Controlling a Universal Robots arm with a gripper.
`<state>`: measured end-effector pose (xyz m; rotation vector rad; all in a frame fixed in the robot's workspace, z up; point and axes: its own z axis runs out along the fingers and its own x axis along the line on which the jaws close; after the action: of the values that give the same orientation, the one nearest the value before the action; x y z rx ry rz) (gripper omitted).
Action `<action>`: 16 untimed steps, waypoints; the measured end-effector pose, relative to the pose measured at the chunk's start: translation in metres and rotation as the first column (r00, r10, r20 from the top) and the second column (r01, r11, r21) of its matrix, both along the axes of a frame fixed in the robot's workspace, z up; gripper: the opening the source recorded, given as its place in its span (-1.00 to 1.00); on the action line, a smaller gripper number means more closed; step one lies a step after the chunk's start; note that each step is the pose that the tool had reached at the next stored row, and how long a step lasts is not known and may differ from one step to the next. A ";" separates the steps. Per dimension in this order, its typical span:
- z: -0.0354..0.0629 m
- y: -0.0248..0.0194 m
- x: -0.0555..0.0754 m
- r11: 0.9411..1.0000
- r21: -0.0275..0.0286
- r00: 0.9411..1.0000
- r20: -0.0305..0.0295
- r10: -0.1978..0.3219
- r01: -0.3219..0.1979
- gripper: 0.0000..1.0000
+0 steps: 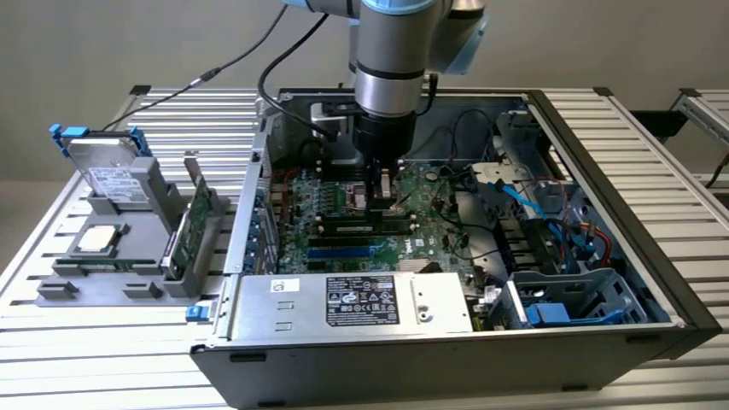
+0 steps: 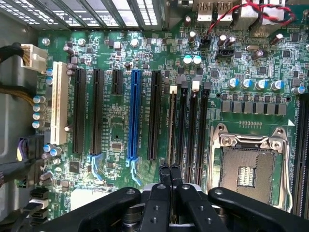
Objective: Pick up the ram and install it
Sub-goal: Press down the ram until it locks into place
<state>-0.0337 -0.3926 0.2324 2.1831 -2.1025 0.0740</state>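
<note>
Already down inside the case, the gripper [image 2: 169, 176] was fully closed over a memory slot [image 2: 172, 128]; whether it held the ram was unclear, seating unconfirmed.

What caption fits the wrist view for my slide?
Shut gripper pressing the ram into a slot on the green motherboard.

A plain grey wall [image 1: 137, 34] stands behind a slatted aluminium table [image 1: 638, 128] under even, soft light.
</note>
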 end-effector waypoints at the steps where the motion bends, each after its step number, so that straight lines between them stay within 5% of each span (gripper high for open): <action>1: 0.0016 0.0000 0.000 1.000 0.000 1.000 0.000 0.000 0.000 -0.80; 16: 0.0048 0.0000 0.000 1.000 0.000 1.000 0.000 0.000 0.000 -0.80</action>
<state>-0.0336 -0.3926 0.2372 2.1830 -2.1023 0.0736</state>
